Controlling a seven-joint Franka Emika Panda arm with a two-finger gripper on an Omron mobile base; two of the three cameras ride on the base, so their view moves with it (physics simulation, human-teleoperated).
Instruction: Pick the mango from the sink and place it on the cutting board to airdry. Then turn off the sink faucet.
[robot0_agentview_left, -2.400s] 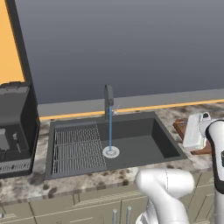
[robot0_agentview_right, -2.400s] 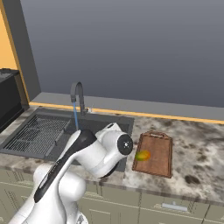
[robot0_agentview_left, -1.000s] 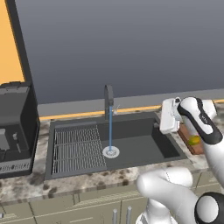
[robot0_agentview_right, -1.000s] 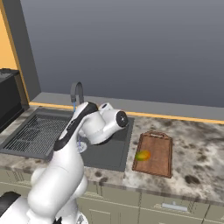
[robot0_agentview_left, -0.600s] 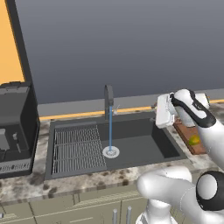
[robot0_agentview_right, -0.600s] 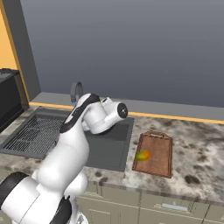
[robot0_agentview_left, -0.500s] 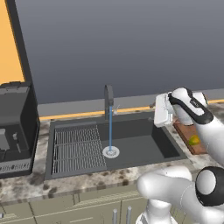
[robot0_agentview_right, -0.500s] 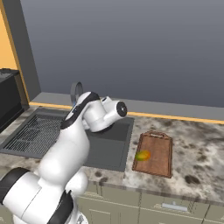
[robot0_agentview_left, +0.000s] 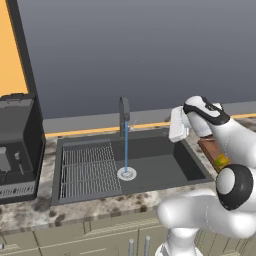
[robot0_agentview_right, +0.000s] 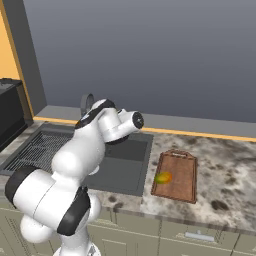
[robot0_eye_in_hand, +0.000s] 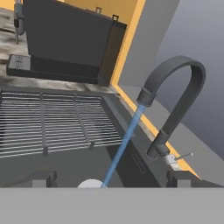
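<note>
Mango (robot0_agentview_left: 223, 160) half hidden behind arm (board too).

Base cams look down from behind, L & R; both share the dark grey rectangular sink (robot0_agentview_left: 150, 165) (robot0_agentview_right: 125, 167). Hand cam sits close, facing the slim dark curved faucet (robot0_eye_in_hand: 175, 100).

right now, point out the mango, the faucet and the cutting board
mango (robot0_agentview_right: 163, 177), right base view, middle of the fruit
faucet (robot0_eye_in_hand: 179, 103), hand view, curved neck
cutting board (robot0_agentview_right: 181, 172), right base view, bare wood beside the fruit
</note>
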